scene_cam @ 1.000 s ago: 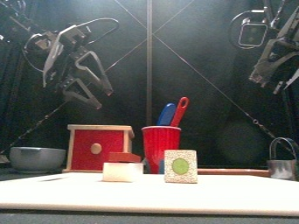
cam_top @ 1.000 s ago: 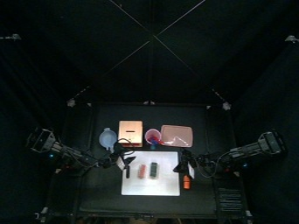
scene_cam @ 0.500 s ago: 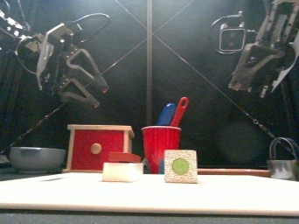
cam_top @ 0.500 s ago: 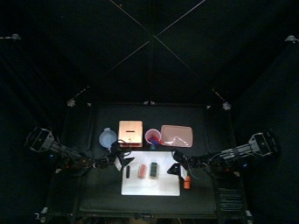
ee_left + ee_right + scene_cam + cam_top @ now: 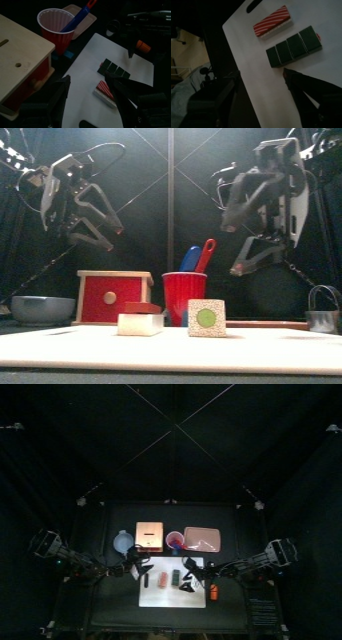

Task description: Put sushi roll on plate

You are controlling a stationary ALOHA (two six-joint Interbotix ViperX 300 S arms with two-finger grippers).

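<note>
A: White cutting board (image 5: 187,596) carries the sushi roll (image 5: 175,574), so we log it as not yet on the plate (image 5: 203,538). The pink plate sits behind the board, on the right arm's side.

B: Agreed. In the front view we see the roll (image 5: 206,317) end-on, with the green centre facing the camera. So its long axis runs front to back across the table. A red-striped nigiri piece (image 5: 140,318) lies just beside it on the left.

A: What about the claws? We mark the right gripper (image 5: 254,77) as released. Its jaws are spread wide with nothing between them. The left gripper (image 5: 88,80) is also spread and empty.

B: Which arm is nearer?

A: The right. From above, the right gripper (image 5: 195,570) is just beside the roll on its right, with nothing between. The left gripper (image 5: 135,568) has the nigiri piece (image 5: 163,580) between it and the roll.

B: The front view shows both grippers well above the table, though, so we call this an approach and not contact.

A: Yes. In the right wrist view the four-segment roll (image 5: 294,46) lies ahead of the jaws, slanted and off towards one jaw. We judge that the claw must centre on it and then descend. It should also turn so the jaws close across the short width, not along the length.
</note>
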